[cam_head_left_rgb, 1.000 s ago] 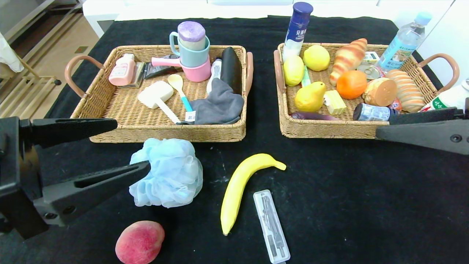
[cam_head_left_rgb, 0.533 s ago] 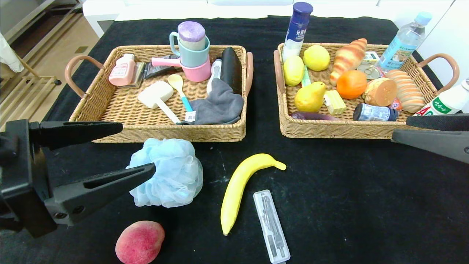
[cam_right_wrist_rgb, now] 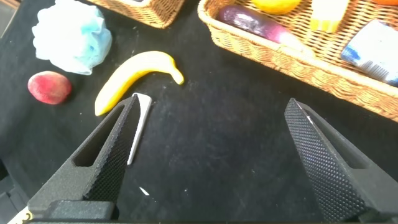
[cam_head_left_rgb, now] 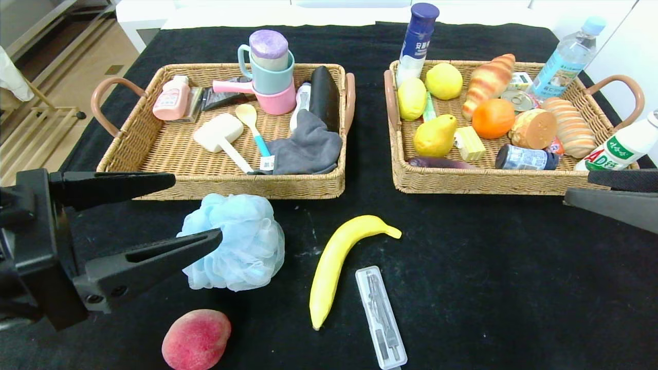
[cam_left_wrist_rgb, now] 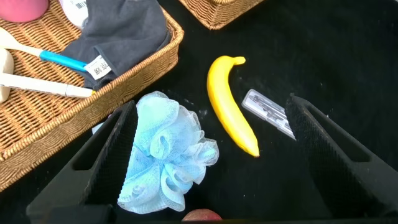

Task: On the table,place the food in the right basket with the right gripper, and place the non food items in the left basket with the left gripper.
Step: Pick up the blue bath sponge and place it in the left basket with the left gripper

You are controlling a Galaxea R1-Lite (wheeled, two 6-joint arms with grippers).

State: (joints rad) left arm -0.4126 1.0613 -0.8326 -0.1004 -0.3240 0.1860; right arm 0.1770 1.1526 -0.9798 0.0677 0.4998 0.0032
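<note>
Left hand (cam_head_left_rgb: 193, 210) hangs spread wide, fingers well above the desk, clear of the blue pouf (cam_head_left_rgb: 236, 242), while right hand (cam_head_left_rgb: 614, 191), also spread, hovers beside the right basket (cam_head_left_rgb: 462, 182).

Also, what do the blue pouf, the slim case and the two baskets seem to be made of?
Blue pouf: gathered soft mesh, probably nylon, matte and ruffled.
Slim case: translucent plastic, smooth; a metal compass shows through.
Left basket and right basket: woven wicker or rattan, tan, with smooth brown handles, perhaps coated.
</note>
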